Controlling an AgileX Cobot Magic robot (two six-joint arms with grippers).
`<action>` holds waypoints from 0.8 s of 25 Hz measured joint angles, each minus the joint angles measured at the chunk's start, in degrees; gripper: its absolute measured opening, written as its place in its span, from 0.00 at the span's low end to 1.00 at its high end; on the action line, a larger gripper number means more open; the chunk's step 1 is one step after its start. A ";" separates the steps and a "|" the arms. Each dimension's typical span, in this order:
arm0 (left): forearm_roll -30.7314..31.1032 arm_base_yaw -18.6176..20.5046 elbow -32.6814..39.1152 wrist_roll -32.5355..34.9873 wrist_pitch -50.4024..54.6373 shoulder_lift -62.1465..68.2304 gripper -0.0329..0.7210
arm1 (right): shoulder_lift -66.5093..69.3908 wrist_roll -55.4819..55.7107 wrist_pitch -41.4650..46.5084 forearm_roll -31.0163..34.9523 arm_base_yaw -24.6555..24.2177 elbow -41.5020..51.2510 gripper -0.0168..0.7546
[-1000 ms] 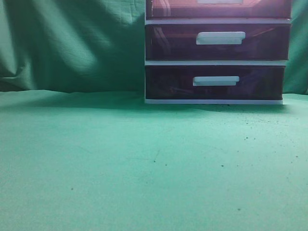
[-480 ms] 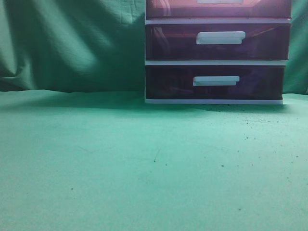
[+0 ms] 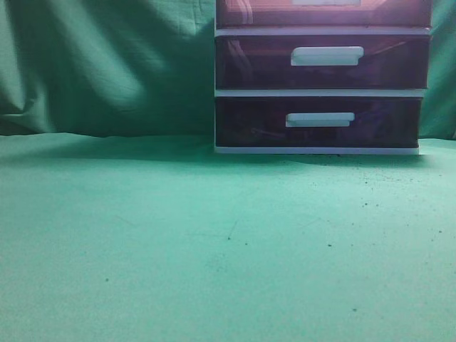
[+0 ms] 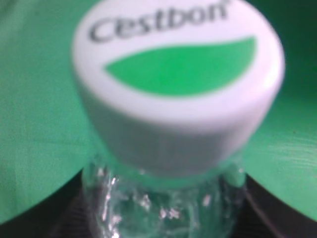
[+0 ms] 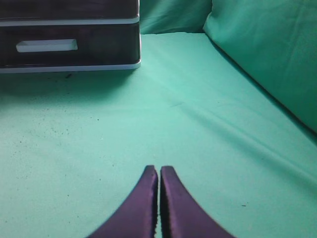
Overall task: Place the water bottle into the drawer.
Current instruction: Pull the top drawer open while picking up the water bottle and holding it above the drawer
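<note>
The water bottle [image 4: 163,208] fills the left wrist view, clear with a white cap [image 4: 178,74] that bears a green leaf mark. Dark fingers of my left gripper [image 4: 163,220] show on both sides of the bottle's neck, shut on it. The bottle and both arms are out of the exterior view. The top drawer [image 3: 263,14] of the white-framed unit is cut off by the top edge of the exterior view, with only its lower part and a bit of its white handle showing. My right gripper [image 5: 159,171] is shut and empty, low over the green cloth.
Two like drawers, the middle one [image 3: 249,64] and the bottom one [image 3: 249,122], sit below the top drawer. The bottom drawer [image 5: 99,47] also shows in the right wrist view. Green cloth [image 3: 178,242] covers the table and hangs behind it. A cloth fold [image 5: 267,54] rises at the right.
</note>
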 joint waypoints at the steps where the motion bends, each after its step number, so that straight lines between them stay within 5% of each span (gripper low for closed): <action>1: 0.37 0.00 0.00 -0.11 0.00 0.00 0.56 | 0.00 0.00 0.00 0.00 0.00 0.00 0.02; 4: 2.50 0.00 -0.04 -0.11 0.00 0.00 0.43 | 0.00 0.00 0.00 0.00 0.00 0.00 0.02; 8: 3.69 -0.38 -0.04 -2.74 1.24 -1.62 0.42 | 0.00 0.00 0.00 0.00 0.00 0.00 0.02; 12: 11.78 -2.50 -0.04 -9.49 3.72 -7.94 0.42 | 0.00 0.00 0.00 0.00 0.00 0.00 0.02; 16: 20.67 -8.30 -3.04 -16.86 12.65 -14.45 0.42 | 0.00 0.00 0.00 0.00 0.00 0.00 0.02; 20: 22.38 -17.05 -9.20 -18.60 26.53 -20.35 0.42 | 0.00 0.00 0.00 0.00 0.00 0.00 0.02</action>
